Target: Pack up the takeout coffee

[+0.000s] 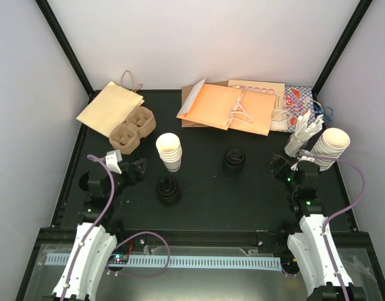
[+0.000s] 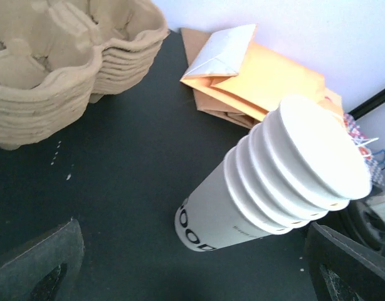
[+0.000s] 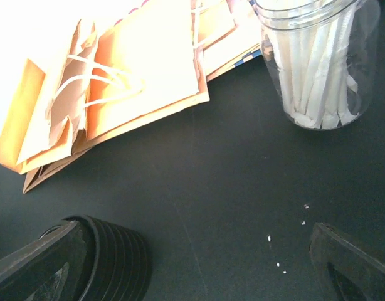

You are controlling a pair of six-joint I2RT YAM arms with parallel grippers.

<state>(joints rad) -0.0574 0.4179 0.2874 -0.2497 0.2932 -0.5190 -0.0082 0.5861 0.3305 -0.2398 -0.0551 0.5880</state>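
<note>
The takeout coffee is out of view: no lidded cup shows in any frame. My left gripper (image 1: 140, 168) is open and empty at the left of the table, its dark fingers (image 2: 36, 263) wide apart. A stack of lidless cream cups (image 2: 286, 175) stands just ahead of it. My right gripper (image 1: 279, 168) is also open and empty on the right. Its left finger (image 3: 29, 266) is beside a stack of black lids (image 3: 114, 263).
Stacked brown pulp carrier trays (image 1: 133, 130) and a kraft bag (image 1: 111, 106) lie at the back left. Orange paper bags (image 1: 227, 106) lie at the back middle. A clear jar of white stirrers (image 3: 318, 63), another cup stack (image 1: 332, 147) and a second lid stack (image 1: 168, 190) stand nearby.
</note>
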